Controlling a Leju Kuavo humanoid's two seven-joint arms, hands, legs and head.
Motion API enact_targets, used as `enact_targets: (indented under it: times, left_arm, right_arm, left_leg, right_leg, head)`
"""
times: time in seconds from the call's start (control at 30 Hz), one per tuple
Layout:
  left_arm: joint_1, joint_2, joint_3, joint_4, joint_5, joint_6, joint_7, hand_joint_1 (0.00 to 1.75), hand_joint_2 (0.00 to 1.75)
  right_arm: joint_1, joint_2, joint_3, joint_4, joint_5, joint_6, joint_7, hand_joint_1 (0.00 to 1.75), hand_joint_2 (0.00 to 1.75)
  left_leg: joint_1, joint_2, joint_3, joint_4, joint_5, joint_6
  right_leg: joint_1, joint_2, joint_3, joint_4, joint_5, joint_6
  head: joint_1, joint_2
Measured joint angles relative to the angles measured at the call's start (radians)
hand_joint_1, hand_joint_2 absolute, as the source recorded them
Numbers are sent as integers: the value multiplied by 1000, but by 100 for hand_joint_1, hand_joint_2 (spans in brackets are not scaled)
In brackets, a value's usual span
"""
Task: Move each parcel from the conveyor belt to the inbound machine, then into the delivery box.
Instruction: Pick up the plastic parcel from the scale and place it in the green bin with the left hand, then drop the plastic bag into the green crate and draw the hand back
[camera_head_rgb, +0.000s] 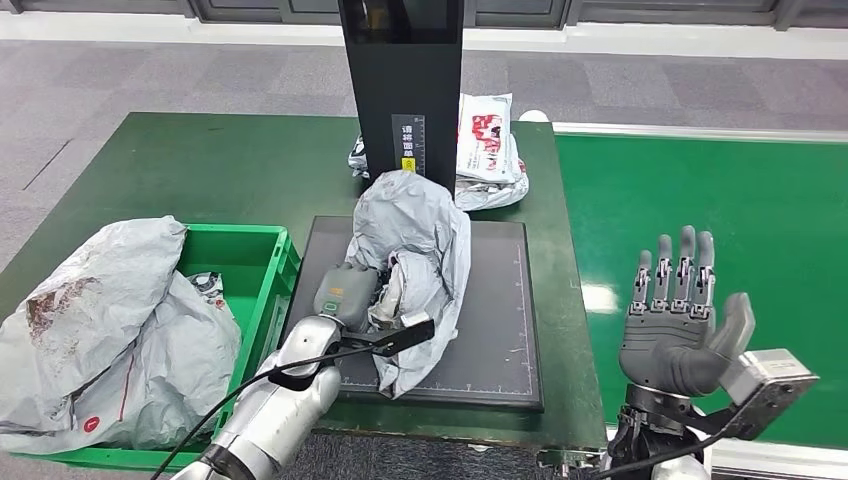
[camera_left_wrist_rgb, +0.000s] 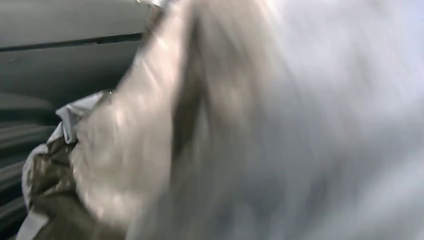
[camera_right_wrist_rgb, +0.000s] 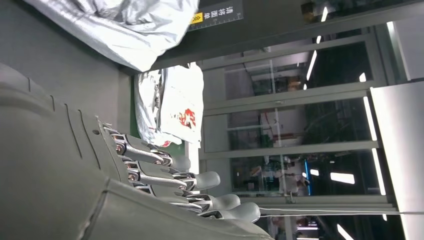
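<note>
At frame centre the left robot hand (camera_head_rgb: 345, 292) grips the grey parcel (camera_head_rgb: 415, 260) on the inbound machine (camera_head_rgb: 500, 330), which next looks due a carry to the green delivery box (camera_head_rgb: 262, 262) at lower left, while the right robot hand (camera_head_rgb: 680, 320) hangs spread.

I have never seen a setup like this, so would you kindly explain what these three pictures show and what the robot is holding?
The wide picture is the robot's own head view, looking down at a green table. Its left hand grips a crumpled grey parcel lying on the dark scanning platform under a black post. Its right hand is raised, open and empty, over the green conveyor belt. A green box on the left holds grey parcels; white parcels lie behind the post. The other pictures come from wrist cameras: the left shows blurred grey wrapping close up, the right shows that hand's fingers.
</note>
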Motion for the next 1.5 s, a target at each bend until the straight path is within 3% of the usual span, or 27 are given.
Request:
enact_targets:
  times: [0.13,0.27,0.47,0.7,0.93,1.1,1.23,1.4,1.5]
  left_arm:
    - [38,-9,60,-109,235,118,-113,175,175]
    - [86,-10,95,-281,336,203,-151,175,175]
    - [148,-4,119,-516,262,295,-150,175,175]
    - [179,5,126,-630,247,308,-148,175,175]
    - [216,22,176,-788,141,438,-126,175,175]
    - [252,24,269,-936,90,441,-158,175,175]
    - [296,26,319,-1021,-20,410,-111,175,175]
    - [350,43,350,-1068,-163,286,-26,175,175]
    - [395,103,375,-1075,-166,182,-5,175,175]
  right_arm:
    - [9,0,0,-1,-8,-15,0,0,0]
    - [19,0,0,-2,-14,-35,0,0,0]
    - [31,0,0,-2,-13,-52,0,0,0]
    - [37,0,0,-2,-13,-53,0,0,0]
    - [72,2,0,-11,-11,-73,-2,0,0]
    - [106,24,-16,-47,1,-63,2,0,0]
    - [123,49,-63,-70,6,-34,5,0,0]
    - [139,71,-115,-82,4,5,-4,0,0]
    - [144,77,-140,-83,0,23,-10,0,0]
  left_leg:
    - [0,0,-2,0,0,0]
    - [0,0,-3,0,-1,1]
    - [0,0,-4,0,-1,1]
    - [0,0,-4,0,-1,1]
    - [0,0,-4,0,-2,1]
    - [0,0,-4,0,-3,0]
    - [0,0,-4,0,-3,0]
    - [0,0,-5,0,-4,1]
    - [0,1,-4,0,-4,1]
  right_leg:
    - [0,0,-2,0,0,0]
    - [0,0,-3,0,0,0]
    - [0,0,-4,0,-1,0]
    - [0,0,-4,0,-1,0]
    - [0,0,-4,0,-2,0]
    - [0,0,-5,0,-3,0]
    - [0,0,-4,0,-4,1]
    - [0,0,-4,0,-4,1]
    - [0,0,-4,0,-4,1]
  head:
    - [0,0]
    - [0,0]
    - [0,0]
    - [0,0]
    - [0,0]
    - [0,0]
    - [0,0]
    - [0,0]
    - [0,0]
